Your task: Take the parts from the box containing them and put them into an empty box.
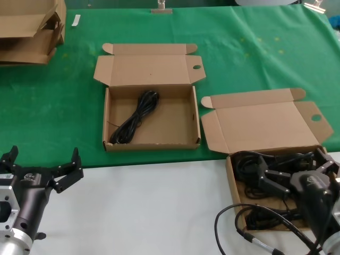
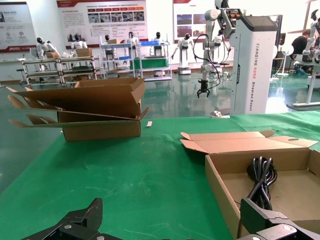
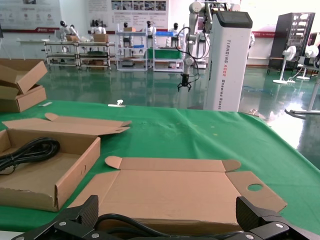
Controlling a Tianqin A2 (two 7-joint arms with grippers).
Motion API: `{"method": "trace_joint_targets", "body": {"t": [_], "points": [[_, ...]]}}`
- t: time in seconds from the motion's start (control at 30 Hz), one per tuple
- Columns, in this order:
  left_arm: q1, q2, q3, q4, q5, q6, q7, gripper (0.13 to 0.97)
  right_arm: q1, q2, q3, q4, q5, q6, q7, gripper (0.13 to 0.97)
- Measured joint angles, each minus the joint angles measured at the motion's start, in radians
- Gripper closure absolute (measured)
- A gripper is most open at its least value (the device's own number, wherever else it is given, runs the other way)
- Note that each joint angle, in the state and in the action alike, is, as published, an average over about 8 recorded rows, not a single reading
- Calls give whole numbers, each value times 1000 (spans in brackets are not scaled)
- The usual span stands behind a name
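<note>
Right gripper: the right gripper (image 1: 289, 172) hangs at about 4 o'clock in the head view, fingers spread wide over the near box (image 1: 265, 127), holding nothing; in its wrist view the fingers (image 3: 262, 220) frame the box's lid with a loop of cable between them.
Left gripper: the left gripper (image 1: 42, 170) waits at about 8 o'clock over the white strip of table, fingers (image 2: 80, 220) spread wide and empty, well apart from both boxes.
Cables: a tangle of thin black cables (image 1: 249, 164) fills the near box's tray under the right gripper; one looped cable (image 1: 135, 117) lies diagonally in the far box (image 1: 151, 119), with bare tray floor to its 3 o'clock side.
Boxes: both are shallow brown cardboard, squarish, lids folded back flat with rounded tabs and one round hole; they sit near each other without touching.
Open room: green cloth (image 1: 249, 53) lies bare toward 12 and 1 o'clock.
Surface: green cloth behind, white table (image 1: 149, 207) in front.
Other: a cardboard stack (image 1: 29, 29) sits at 10 o'clock.
Room: a hall with glossy floor, shelves and other robots.
</note>
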Motion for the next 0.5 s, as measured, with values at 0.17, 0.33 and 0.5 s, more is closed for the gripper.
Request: {"method": "trace_joint_targets", "body": {"t": [0.17, 0.33, 0.5], "points": [[0, 0, 0, 0, 0, 0, 0, 132, 0, 0, 0, 0, 0, 0, 0, 129], [0, 0, 0, 0, 0, 0, 0, 132, 0, 0, 0, 0, 0, 0, 0, 129], [0, 0, 0, 0, 0, 0, 0, 132, 0, 0, 0, 0, 0, 0, 0, 129]]}}
